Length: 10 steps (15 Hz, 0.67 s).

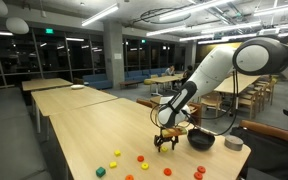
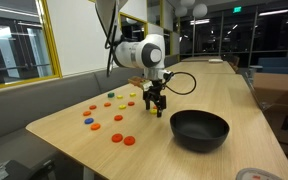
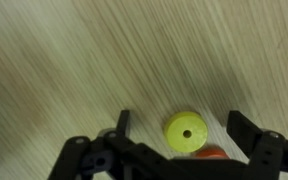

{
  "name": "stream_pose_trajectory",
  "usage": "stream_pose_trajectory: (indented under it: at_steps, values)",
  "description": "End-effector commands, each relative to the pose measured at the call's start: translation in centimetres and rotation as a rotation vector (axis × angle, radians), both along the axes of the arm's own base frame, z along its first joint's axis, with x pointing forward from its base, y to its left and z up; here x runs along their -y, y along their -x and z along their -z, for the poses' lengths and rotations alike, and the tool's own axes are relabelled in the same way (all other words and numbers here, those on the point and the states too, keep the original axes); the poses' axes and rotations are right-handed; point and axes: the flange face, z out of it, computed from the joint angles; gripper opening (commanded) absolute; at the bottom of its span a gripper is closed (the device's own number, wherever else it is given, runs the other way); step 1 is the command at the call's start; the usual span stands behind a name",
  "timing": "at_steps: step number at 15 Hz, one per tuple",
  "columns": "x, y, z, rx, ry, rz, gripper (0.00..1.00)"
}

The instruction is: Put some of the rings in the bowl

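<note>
Small rings lie scattered on the wooden table: red ring [image 2: 129, 140], orange ring [image 2: 94, 124], and red ring [image 1: 141, 158] in the exterior views. The black bowl [image 1: 201, 142] [image 2: 199, 128] stands on the table just beside my gripper [image 1: 166, 140] [image 2: 156, 105]. The gripper [image 3: 183, 125] hangs open, low over the table. In the wrist view a yellow ring [image 3: 187, 132] lies flat between the two fingers [image 3: 242, 128], touching neither. A red-orange ring [image 3: 212, 154] peeks out just behind it, partly hidden by the gripper body.
A small grey round container [image 1: 234, 144] sits past the bowl near the table edge. A green cube [image 1: 100, 171] and a blue piece [image 2: 88, 117] lie among the rings. More tables and chairs stand behind.
</note>
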Motion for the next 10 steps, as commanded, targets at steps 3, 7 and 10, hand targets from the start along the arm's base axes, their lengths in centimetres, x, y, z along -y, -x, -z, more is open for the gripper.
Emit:
stream_pose_trajectory:
  at_steps: [3,7,10]
  values:
    - [-0.03,-0.5,-1.54,0.019,0.013,-0.003,1.0]
    - [0.06,-0.56,-1.48,0.011,0.01,-0.001,1.0]
    - [0.14,-0.52,-1.52,0.005,0.013,-0.006,0.73]
